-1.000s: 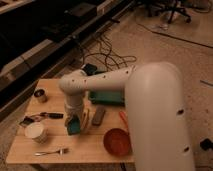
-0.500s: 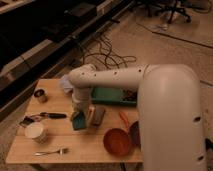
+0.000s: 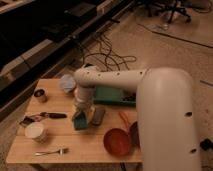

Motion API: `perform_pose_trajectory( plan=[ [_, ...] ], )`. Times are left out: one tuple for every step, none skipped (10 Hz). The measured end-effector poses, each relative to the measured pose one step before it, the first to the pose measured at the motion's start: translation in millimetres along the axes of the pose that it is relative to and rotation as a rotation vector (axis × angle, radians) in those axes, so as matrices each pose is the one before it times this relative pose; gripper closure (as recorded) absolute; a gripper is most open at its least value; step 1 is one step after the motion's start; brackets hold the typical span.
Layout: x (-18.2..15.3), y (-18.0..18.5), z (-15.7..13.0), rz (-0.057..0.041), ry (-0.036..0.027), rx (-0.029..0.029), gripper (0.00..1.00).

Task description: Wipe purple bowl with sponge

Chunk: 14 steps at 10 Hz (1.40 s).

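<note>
One sponge (image 3: pixel 78 123), a dark bar, lies at mid-table (image 3: pixel 60 142), just beside the closed gripper. One purple bowl (image 3: pixel 134 134), half hidden by the arm, sits right of it beside one orange bowl (image 3: pixel 117 142). One white cup (image 3: pixel 36 132) and one fork (image 3: pixel 50 151) lie left.

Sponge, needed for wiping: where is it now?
Camera view, middle of the table: the sponge is the dark grey bar, just right of the end effector and up-left of the orange bowl.
</note>
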<state>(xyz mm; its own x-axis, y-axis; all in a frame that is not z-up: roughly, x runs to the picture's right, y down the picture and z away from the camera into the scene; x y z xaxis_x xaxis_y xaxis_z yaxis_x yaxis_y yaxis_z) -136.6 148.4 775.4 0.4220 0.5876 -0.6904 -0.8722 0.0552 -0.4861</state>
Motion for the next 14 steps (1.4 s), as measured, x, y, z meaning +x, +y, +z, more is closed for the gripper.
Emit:
perform_pose_trajectory(
  plan=[
    [-0.53,-0.41,1.04,-0.00052,0.00242,-0.00573,1.0],
    [-0.91,0.27,1.68,-0.00253,0.0036,-0.00718,0.97],
    [-0.71,1.71,1.36,-0.00419,0.00331,-0.00496,0.89],
    [-1.16,2.94,1.49,-0.00565,0.0037,-0.0049,0.77],
    [-0.88,2.42,0.83,-0.00391,0.00213,-0.00293,0.7],
    [-0.75,2.82,1.1,-0.00489,0.00285,-0.00313,0.66],
    [-0.36,3.6,1.1,-0.00662,0.00352,-0.00389,0.66],
    [-0.1,1.81,0.55,-0.00369,0.0016,-0.00287,0.66],
    [0.21,1.51,-0.14,-0.00286,0.00054,-0.00265,0.66],
    [0.62,2.26,-0.53,-0.00443,0.00134,-0.00407,0.66],
    [-0.06,2.2,-0.68,-0.00426,0.00021,-0.00451,0.66],
    [-0.1,2.09,-0.24,-0.00445,0.0003,-0.00378,0.66],
    [-0.42,2.15,0.28,-0.00446,0.00071,-0.00342,0.66],
    [0.21,4.2,-0.45,-0.00925,0.00191,-0.0022,0.66]
  ],
)
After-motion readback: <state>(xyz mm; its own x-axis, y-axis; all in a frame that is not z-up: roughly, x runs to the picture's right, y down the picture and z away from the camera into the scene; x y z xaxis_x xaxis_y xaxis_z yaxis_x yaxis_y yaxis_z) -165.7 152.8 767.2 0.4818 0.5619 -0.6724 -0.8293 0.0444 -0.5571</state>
